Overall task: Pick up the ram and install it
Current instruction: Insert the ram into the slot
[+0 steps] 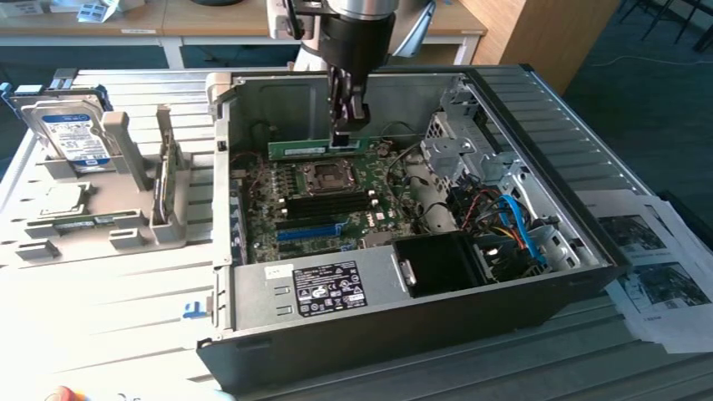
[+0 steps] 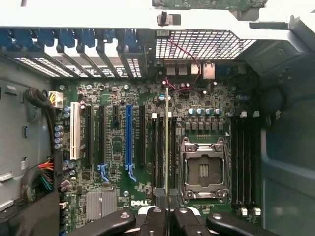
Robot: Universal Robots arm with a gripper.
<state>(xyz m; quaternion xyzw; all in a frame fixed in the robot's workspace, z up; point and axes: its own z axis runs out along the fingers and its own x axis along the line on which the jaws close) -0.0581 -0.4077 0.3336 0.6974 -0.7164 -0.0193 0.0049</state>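
Observation:
The ram [image 1: 300, 149] is a thin green stick held level inside the open computer case [image 1: 579, 167], over the far part of the motherboard [image 1: 323, 205]. My gripper [image 1: 346, 138] reaches down from above and is shut on the stick's end at the exterior view's right. In the wrist view the ram [image 2: 167, 147] shows edge-on as a thin pale line between my black fingers [image 2: 153, 222]. It runs along the black memory slots [image 2: 158, 152] beside the CPU socket [image 2: 204, 169]. I cannot tell whether it touches a slot.
A long blue slot [image 2: 129, 137] lies a few slots away from the ram. A silver-and-blue hard drive [image 1: 69, 134] leans in a grey holder [image 1: 134, 167] at the exterior view's left. Cables [image 1: 518, 225] and a black shroud [image 1: 446, 263] crowd the case's near corner. Papers [image 1: 657, 267] lie outside it.

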